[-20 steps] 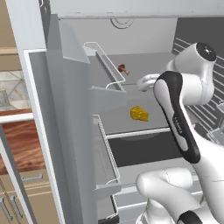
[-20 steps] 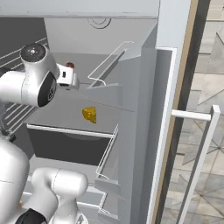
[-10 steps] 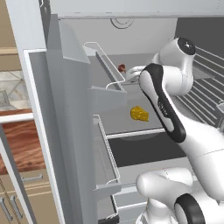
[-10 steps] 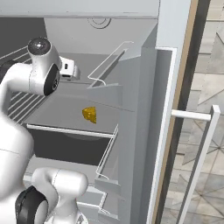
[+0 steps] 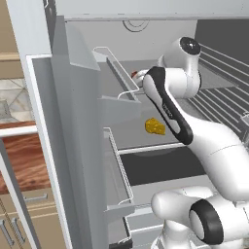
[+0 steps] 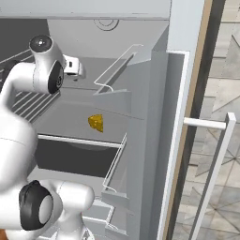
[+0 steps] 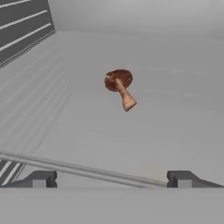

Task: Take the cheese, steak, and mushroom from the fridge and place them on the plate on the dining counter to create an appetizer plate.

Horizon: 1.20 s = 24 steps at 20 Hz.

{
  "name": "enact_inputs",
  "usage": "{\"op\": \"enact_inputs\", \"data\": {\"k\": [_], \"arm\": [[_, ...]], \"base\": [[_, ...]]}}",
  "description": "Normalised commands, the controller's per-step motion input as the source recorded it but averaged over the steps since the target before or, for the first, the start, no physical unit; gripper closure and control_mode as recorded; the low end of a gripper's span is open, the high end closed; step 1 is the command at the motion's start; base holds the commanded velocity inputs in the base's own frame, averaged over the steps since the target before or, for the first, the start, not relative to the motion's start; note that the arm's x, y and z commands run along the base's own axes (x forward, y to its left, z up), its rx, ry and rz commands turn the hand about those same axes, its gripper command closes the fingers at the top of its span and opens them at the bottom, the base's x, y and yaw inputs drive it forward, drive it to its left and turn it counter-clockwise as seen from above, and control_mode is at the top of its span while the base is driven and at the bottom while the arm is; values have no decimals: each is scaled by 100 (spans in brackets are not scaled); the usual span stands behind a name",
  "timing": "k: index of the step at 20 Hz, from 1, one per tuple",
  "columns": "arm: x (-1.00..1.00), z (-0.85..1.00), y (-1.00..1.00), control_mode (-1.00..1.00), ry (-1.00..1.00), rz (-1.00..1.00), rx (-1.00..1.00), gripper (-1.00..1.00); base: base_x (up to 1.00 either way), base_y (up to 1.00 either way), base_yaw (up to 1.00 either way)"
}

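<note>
My claw (image 7: pixel 111 178) stood wide open and empty, the mushroom (image 7: pixel 120 87) lying at twelve o'clock ahead. My base cameras showed the cheese (image 5: pixel 155 126) on a lower fridge (image 6: pixel 154 93) shelf.

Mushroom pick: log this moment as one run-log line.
phase: approach | gripper: open, empty | mushroom: ahead, on fridge shelf | cheese: lower shelf

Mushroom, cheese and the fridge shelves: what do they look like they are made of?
Mushroom: soft organic look, matte brown-red cap on a pale tan stem. Cheese: a waxy yellow-orange chunk with small dimples, like a firm holed cheese. Fridge shelves: smooth matte grey, probably plastic; the ribbed ones at the side look like wire or slatted racks, though the rendering leaves that open.
</note>
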Motion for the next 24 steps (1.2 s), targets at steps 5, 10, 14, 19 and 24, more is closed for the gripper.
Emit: {"op": "enact_inputs", "data": {"k": [5,10,14,19,24], "arm": [[44,0,0,-100,1,0,-3,-100],[51,0,0,-100,2,0,0,-100],[49,-2,0,-100,1,0,-1,-100],[41,-22,0,-100,1,1,-3,-100],[48,-31,0,-100,1,1,-3,-100]], "base": [[0,0,0],[0,0,0],[0,0,0],[0,0,0],[0,0,0]]}}
